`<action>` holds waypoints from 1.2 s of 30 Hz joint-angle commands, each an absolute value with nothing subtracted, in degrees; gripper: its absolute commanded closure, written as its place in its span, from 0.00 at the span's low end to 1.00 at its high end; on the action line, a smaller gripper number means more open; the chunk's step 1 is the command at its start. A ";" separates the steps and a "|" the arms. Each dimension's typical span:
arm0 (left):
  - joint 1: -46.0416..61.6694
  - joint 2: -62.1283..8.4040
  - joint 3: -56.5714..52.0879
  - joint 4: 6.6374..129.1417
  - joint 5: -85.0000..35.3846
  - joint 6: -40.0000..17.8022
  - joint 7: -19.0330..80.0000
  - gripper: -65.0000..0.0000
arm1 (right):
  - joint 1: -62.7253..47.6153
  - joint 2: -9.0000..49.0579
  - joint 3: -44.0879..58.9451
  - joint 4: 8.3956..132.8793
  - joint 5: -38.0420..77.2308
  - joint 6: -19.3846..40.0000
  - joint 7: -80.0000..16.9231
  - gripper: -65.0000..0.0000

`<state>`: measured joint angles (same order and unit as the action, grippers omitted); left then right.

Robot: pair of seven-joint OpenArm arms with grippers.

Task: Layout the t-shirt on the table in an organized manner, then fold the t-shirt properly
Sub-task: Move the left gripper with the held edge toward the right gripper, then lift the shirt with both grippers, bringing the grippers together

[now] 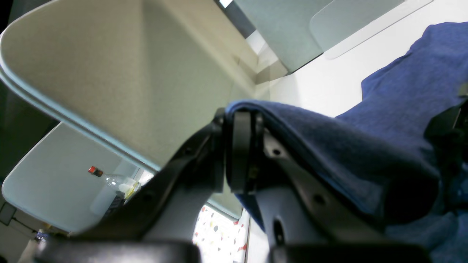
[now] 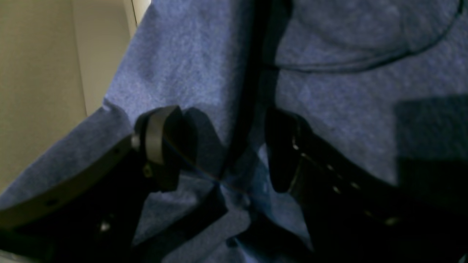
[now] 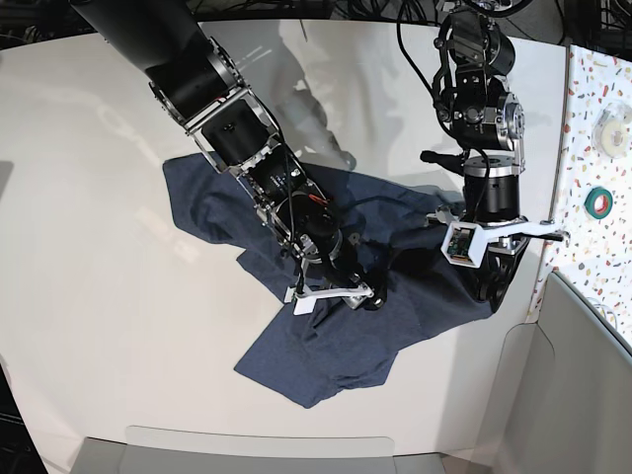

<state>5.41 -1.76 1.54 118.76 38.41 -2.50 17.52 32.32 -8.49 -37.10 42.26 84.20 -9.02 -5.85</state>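
The dark navy t-shirt (image 3: 326, 346) lies crumpled on the white table (image 3: 99, 296), bunched near the middle and right. My left gripper (image 1: 242, 124) is shut on the t-shirt (image 1: 402, 91); blue cloth is pinched between its fingers and drapes over one of them. In the base view this left gripper (image 3: 491, 281) holds the shirt's right edge near the table's right side. My right gripper (image 2: 219, 146) stands open over the t-shirt (image 2: 190, 54), a raised fold running between its fingers (image 2: 157, 138). In the base view the right gripper (image 3: 367, 296) sits at the shirt's middle.
A speckled terrazzo strip (image 3: 592, 247) borders the table on the right, with a green tape roll (image 3: 597, 202) and a pale roll (image 3: 614, 128) on it. A grey panel (image 3: 583, 395) stands at the lower right. A bottle (image 1: 109, 182) shows in the left wrist view.
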 commanded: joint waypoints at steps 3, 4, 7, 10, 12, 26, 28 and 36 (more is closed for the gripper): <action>2.59 -1.80 1.45 119.96 38.73 -1.27 15.69 1.00 | 34.42 -9.00 -36.88 42.33 85.00 -8.92 -5.58 0.46; 1.80 -1.80 1.54 119.96 38.73 -1.27 15.69 1.00 | 35.03 -9.00 -36.70 42.33 85.00 -8.92 -5.49 0.46; -1.10 -1.80 1.80 119.96 39.87 -1.27 15.69 1.00 | 35.56 -9.00 -36.62 42.33 85.00 -8.92 -5.41 0.46; -3.91 -1.80 2.07 119.96 42.77 -1.27 15.78 1.00 | 37.05 -9.00 -36.53 42.24 85.00 -8.92 -5.32 0.46; -5.14 -1.80 3.38 119.96 43.65 -1.27 16.13 1.00 | 37.85 -9.00 -36.44 42.24 85.00 -8.84 -5.32 0.46; -5.76 1.98 12.00 119.96 51.56 -1.27 15.96 1.00 | 45.23 -9.00 -31.43 38.64 85.00 -8.48 -5.67 0.45; -5.93 1.98 13.05 119.96 52.18 -1.27 16.04 1.00 | 45.23 -9.00 -31.08 38.55 85.00 -8.48 -5.49 0.45; -8.84 1.98 14.11 120.04 52.62 -1.27 16.40 1.00 | 42.33 -9.00 -31.16 38.90 85.00 -8.40 -9.36 0.45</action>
